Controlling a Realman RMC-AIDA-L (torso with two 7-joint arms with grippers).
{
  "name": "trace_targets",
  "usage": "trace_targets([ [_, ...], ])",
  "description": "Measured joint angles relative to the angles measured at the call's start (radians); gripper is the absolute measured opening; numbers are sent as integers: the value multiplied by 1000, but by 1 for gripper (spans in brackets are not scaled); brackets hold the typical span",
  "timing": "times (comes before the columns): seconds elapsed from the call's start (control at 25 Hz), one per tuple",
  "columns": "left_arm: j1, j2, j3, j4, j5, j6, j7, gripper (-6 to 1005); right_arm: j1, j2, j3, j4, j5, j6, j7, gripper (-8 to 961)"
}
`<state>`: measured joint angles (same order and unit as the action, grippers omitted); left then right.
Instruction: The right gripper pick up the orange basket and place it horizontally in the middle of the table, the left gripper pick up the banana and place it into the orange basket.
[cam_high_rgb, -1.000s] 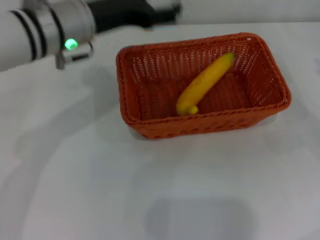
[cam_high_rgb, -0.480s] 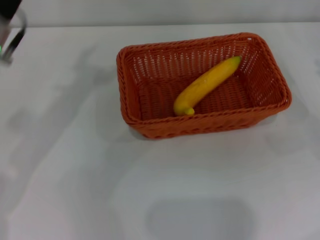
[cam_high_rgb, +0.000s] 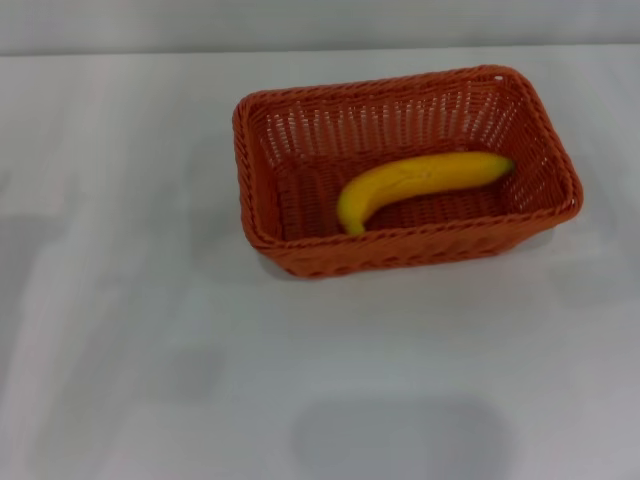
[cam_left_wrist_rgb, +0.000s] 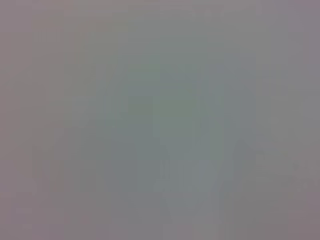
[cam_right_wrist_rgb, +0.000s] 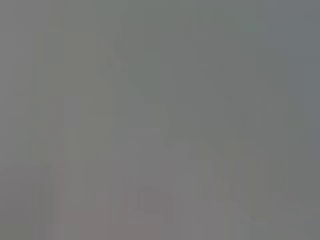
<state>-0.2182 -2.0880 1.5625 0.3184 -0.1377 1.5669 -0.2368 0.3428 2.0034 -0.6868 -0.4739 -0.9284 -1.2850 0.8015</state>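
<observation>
The orange basket (cam_high_rgb: 300, 255) stands on the white table (cam_high_rgb: 140, 330), a little back of the middle, with its long side running left to right. Inside it lies the yellow banana (cam_high_rgb: 420, 180), curved, flat on the basket floor, one end near the right wall and the other near the front wall. Neither gripper shows in the head view. Both wrist views are a plain grey blur with nothing recognisable in them.
A faint rectangular shadow (cam_high_rgb: 400, 440) lies on the table near the front edge. The table's back edge meets a pale wall (cam_high_rgb: 320, 25) at the far side.
The left arm has pulled away to the left and out of the head view. The banana has settled from a diagonal lean to lying flatter, its far end sliding to the right.
</observation>
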Motion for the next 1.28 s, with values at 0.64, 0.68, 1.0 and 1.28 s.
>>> trace_targets([
  [0.64, -67, 3, -4, -174, -255, -38, 257, 880, 30, 1, 287, -4, 6, 112, -141, 847],
  [0.68, -68, 3, -4, -177, -262, -41, 259, 880, 27, 1, 295, -4, 8, 108, -143, 847],
  [1.0, -69, 4, 0, -180, -283, -41, 260, 880, -3, 0, 312, 6, 16, 87, -146, 847],
  [1.28, -63, 1, 3, -181, -277, -37, 261, 880, -4, 1, 299, 8, 8, 84, -148, 846],
])
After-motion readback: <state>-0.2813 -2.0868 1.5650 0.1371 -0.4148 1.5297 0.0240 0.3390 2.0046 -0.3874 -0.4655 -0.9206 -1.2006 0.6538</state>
